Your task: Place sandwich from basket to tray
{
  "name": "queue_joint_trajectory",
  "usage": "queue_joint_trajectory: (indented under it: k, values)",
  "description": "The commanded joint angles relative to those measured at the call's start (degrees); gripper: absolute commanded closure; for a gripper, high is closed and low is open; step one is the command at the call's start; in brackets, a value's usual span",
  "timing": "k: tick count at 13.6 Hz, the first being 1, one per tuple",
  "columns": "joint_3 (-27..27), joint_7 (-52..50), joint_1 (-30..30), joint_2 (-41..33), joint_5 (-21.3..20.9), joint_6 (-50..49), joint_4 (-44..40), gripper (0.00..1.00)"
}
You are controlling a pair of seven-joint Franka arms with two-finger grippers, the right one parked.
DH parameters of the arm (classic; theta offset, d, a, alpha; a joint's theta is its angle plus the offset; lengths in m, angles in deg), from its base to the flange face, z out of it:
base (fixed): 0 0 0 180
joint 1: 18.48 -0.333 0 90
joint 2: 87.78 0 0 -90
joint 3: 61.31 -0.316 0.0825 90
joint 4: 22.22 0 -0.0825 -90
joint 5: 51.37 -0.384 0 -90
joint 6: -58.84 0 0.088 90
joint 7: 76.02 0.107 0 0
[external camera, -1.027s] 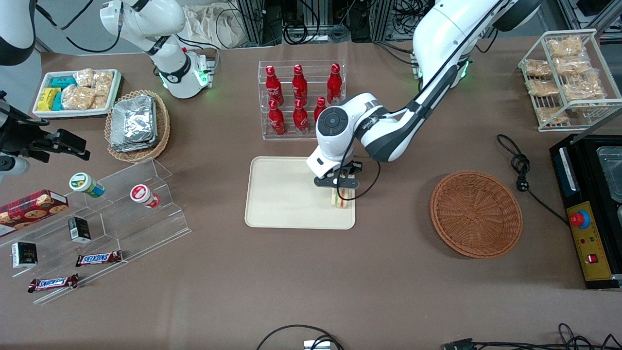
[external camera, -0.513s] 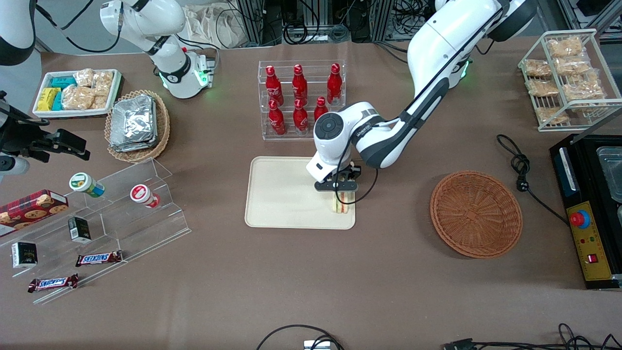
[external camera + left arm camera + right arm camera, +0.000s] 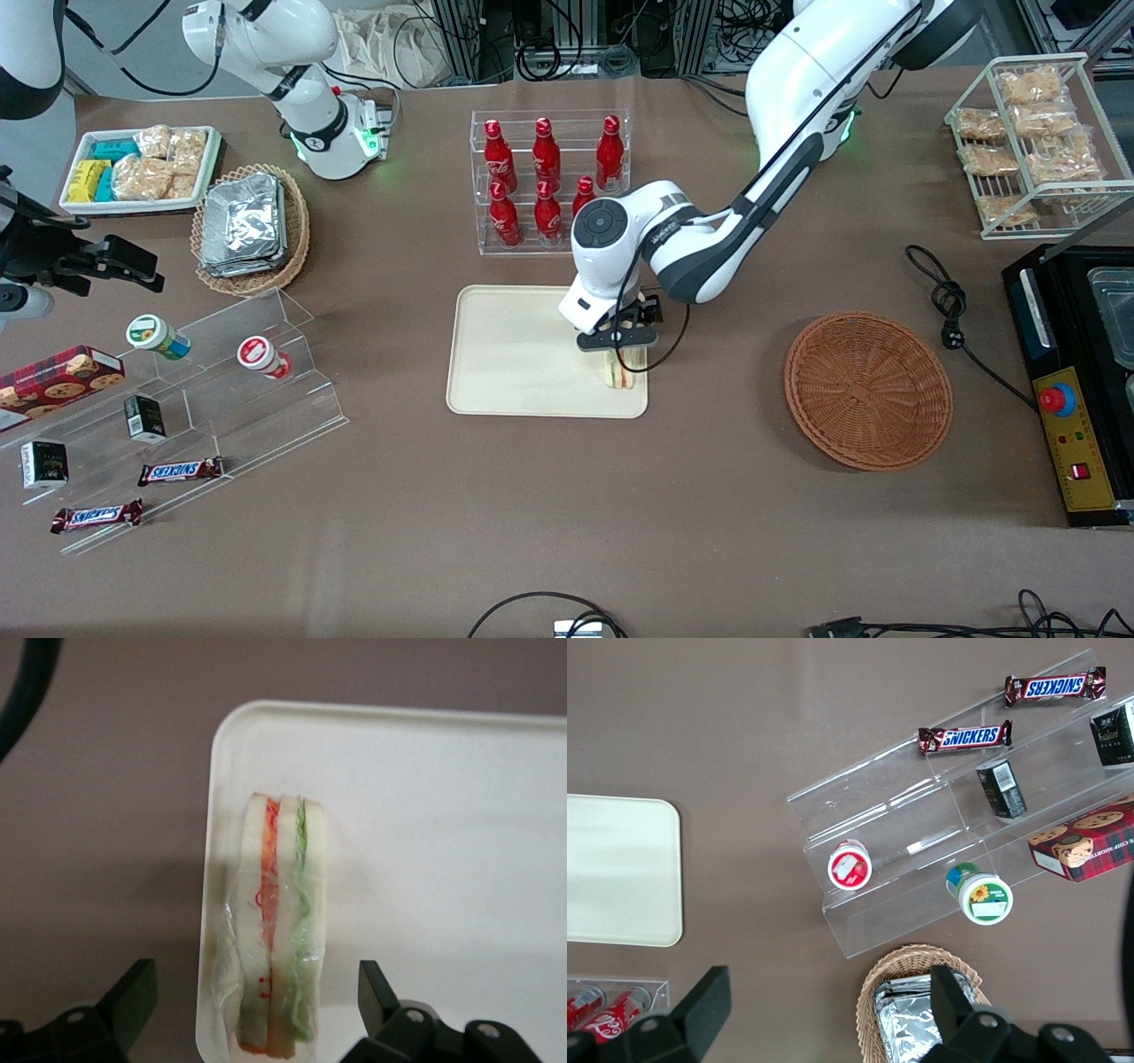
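Note:
The sandwich (image 3: 623,373) (image 3: 275,921), pale bread with orange-red and green layers in clear wrap, lies on the cream tray (image 3: 523,354) (image 3: 443,815). It sits by the tray's edge toward the working arm's end, near the corner nearest the front camera. My left gripper (image 3: 617,340) (image 3: 252,988) hovers just above it, open. One black finger (image 3: 133,992) stands on each side of the sandwich with a clear gap to it. The reddish-brown wicker basket (image 3: 868,390) sits empty on the table toward the working arm's end.
A clear rack of red bottles (image 3: 549,182) stands just farther from the front camera than the tray. A black cable (image 3: 948,301) lies near the basket. Acrylic steps with snacks (image 3: 221,381) and a tan basket of foil packets (image 3: 251,226) lie toward the parked arm's end.
The sandwich has come down a little nearer the front camera onto the tray. The gripper has barely shifted over the last half second.

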Motion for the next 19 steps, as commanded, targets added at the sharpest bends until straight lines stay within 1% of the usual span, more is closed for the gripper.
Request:
queue_joint_trajectory:
  k: [1,3,5,8,9,11,13,14,15,16,18,19]
  values:
    - [0.12,-0.87,-2.85,-8.91,4.04,-0.95,3.77,0.0]
    - [0.39,3.95,-5.5,-13.84,9.05,-2.17,4.4,0.0]
    - [0.39,10.88,-8.84,-17.8,14.24,-6.91,4.05,0.0]
    - [0.3,20.82,-14.89,-24.3,19.17,-14.64,4.05,0.0]
    - [0.3,23.72,-16.83,-26.5,20.31,-16.84,4.05,0.0]
    - [0.12,26.99,-19.65,-30.02,20.41,-19.49,4.22,0.0]
    - [0.03,32.59,-23.68,-31.96,20.59,-20.28,4.14,0.0]
    - [-0.05,36.2,-24.84,-32.67,21.81,-21.33,3.87,0.0]
    - [-1.45,38.06,-24.67,-33.72,23.3,-21.52,3.87,0.0]
    - [-4.85,38.6,-23.63,-34.42,24.27,-21.35,3.44,0.0]
    - [-10.05,41.48,-20.55,-35.13,24.98,-23.18,1.16,0.0]
    - [-11.12,44.12,-20.37,-35.57,25.25,-25.19,0.97,0.0]
